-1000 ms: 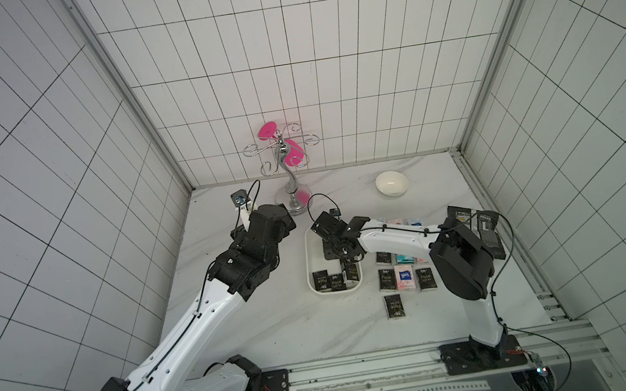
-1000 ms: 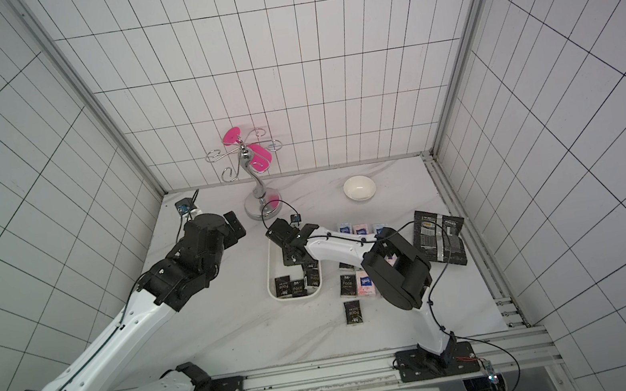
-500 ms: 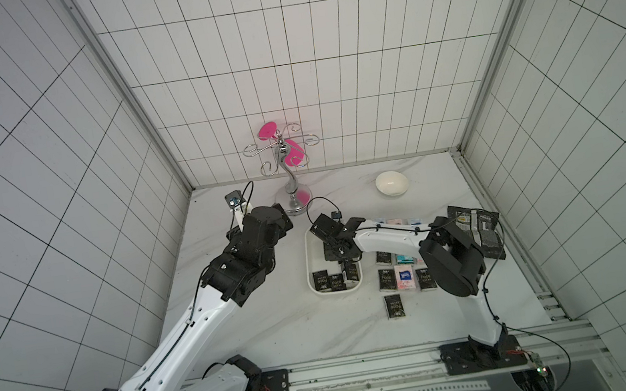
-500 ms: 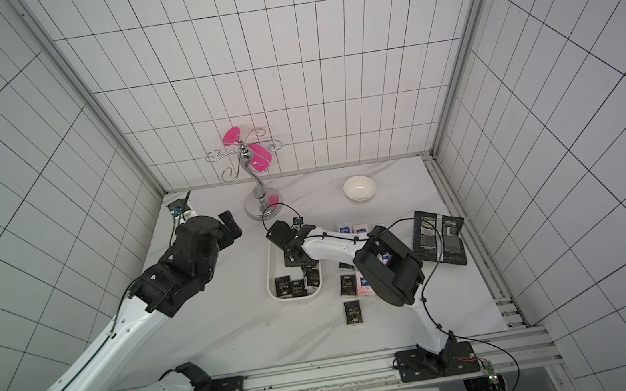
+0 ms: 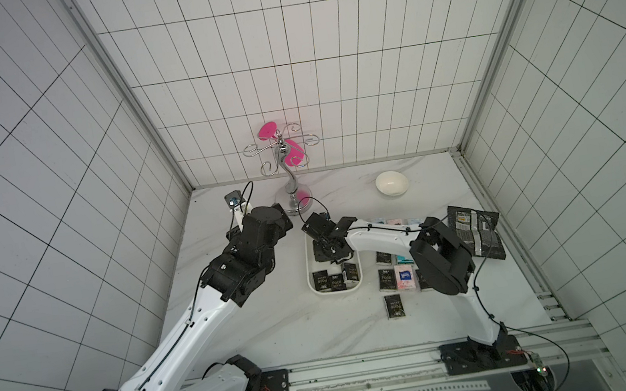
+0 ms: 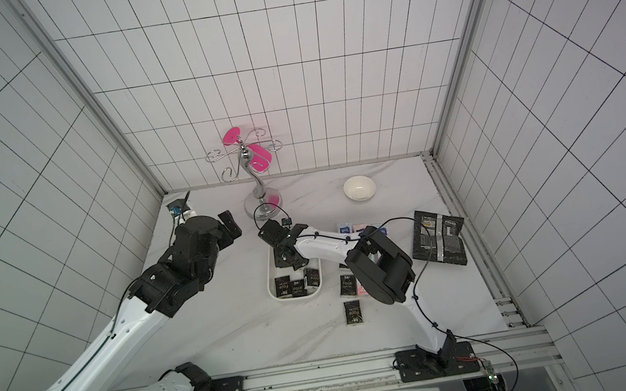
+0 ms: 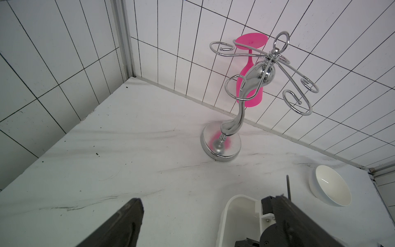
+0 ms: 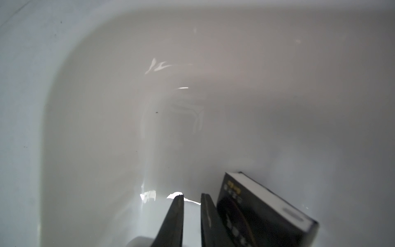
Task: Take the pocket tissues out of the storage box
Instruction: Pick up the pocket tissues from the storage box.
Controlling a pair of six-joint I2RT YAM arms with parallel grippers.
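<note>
My right claw (image 8: pixel 192 195): down in the storage box (image 8: pixel 96 107), tips narrowly apart, pinching nothing. Black pocket tissues (image 8: pixel 256 205) lie just beside one tip. My left claw (image 7: pixel 206 198): spread wide, empty. Other packs (image 5: pixel 387 280): on the worktop (image 5: pixel 280 327).

We take this for a robotics lab's test cell, not a lived-in room. White tiled walls (image 5: pixel 303 59) close in three sides of a marble-look bench (image 5: pixel 280 327), with bare aluminium posts (image 5: pixel 131 97) in the corners. A slotted aluminium rail (image 5: pixel 371 372) along the front carries the bolted bases of the left arm (image 5: pixel 181 338) and right arm (image 5: pixel 473 307), beside an exposed circuit board (image 5: pixel 539 371). A glass stand (image 5: pixel 292 206), a bowl (image 5: pixel 391 184) and the storage box (image 5: pixel 310 276) sit like staged props.
</note>
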